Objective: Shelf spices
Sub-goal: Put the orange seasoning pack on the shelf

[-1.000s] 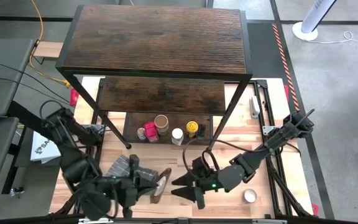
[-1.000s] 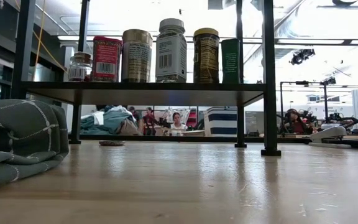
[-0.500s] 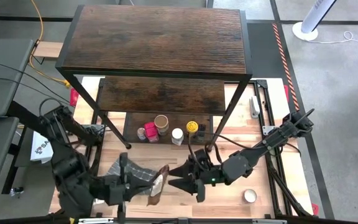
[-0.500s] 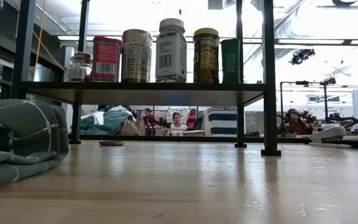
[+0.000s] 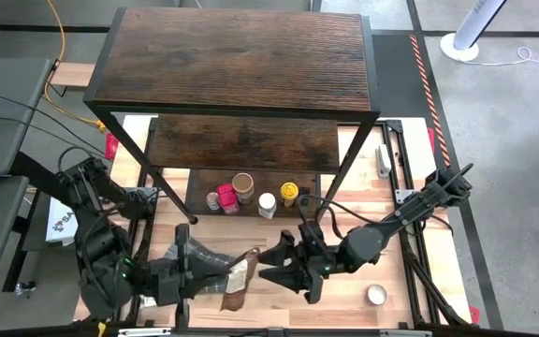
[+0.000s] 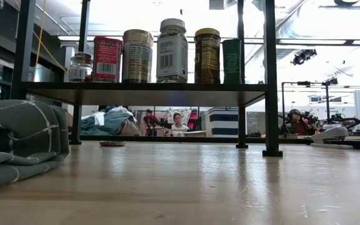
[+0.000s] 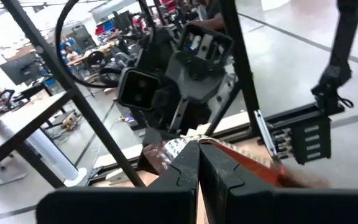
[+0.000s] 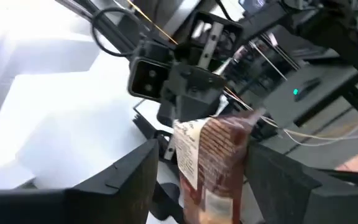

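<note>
A brown pouch (image 5: 239, 281) with a white label hangs over the table's near edge, with my left gripper (image 5: 219, 278) shut on it. My right gripper (image 5: 262, 267) faces it from the right, open. Its fingers stand on either side of the pouch's (image 8: 213, 155) free end; whether they touch it, I cannot tell. Several spices (image 5: 242, 185) with red, tan, white and yellow lids stand in a row on the lowest board of the shelf (image 5: 237, 65). The same jars (image 6: 172, 50) also show in the low view. My left gripper pinches a thin edge of the pouch (image 7: 194, 138) between its two fingers. They come at it about level, from the table's left. The pouch is lifted clear of the table and reaches from the fingers toward my right gripper.
A folded grey checked cloth (image 6: 17, 144) lies on the wood table near its left front, below my left arm. A small round white thing (image 5: 376, 295) lies at the near right. The shelf's black legs (image 6: 270, 81) stand on the table just behind the grippers.
Both grippers have risen a little above the table and tipped upward. My left gripper has kept the pouch in its hold and carried it up. My right gripper has stayed open around the pouch's free end.
</note>
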